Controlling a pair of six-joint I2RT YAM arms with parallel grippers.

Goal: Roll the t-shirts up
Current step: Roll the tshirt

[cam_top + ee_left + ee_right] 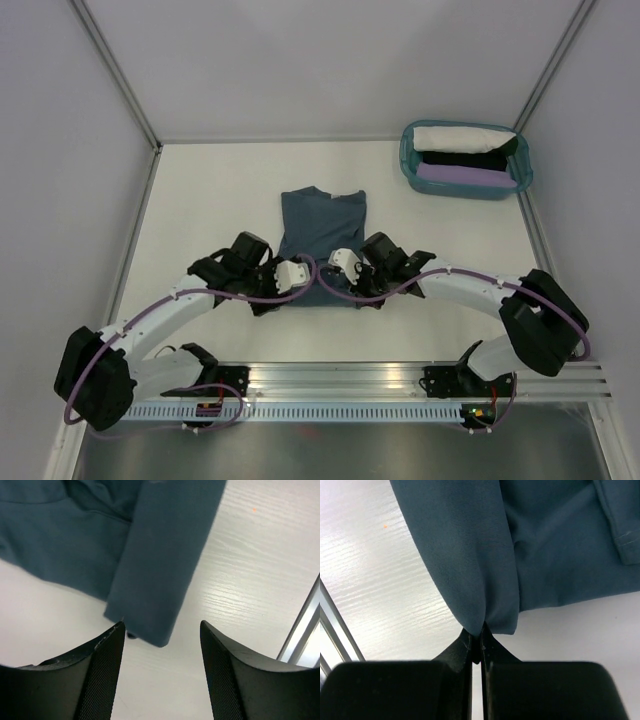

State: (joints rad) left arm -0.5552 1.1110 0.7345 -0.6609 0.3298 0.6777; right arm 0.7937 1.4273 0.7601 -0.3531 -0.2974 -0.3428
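Nearest us, the rail (340, 375) runs along the near edge of the table (200, 200), with both arm bases bolted to it. From there the arms reach inward and meet over the near end of the t-shirt (322, 218), hiding part of its hem from the top camera.

The left gripper (162, 625) is spread wide and grips nothing. The left end of the t-shirt's turned-up near edge lies on the table just past its fingertips, in line with the gap. We cannot tell whether the left-hand tip touches the corner of the cloth. The right gripper (481, 630) is pinched tight on the right end of that same edge, and the cloth gathers to a point where the fingers meet.

The t-shirt lies mid-table, between and beyond the grippers. Its long axis runs straight away from the arms, hem toward us and round neck at the far end. Its sides are folded in, so it makes a narrow strip with roughly parallel edges.

A small orange speck (254, 510) marks the table beside the fold.

At the far right corner, well apart from the t-shirt, a teal basket (462, 190) holds folded clothes (465, 138): white at the back, then black, then purple in front.
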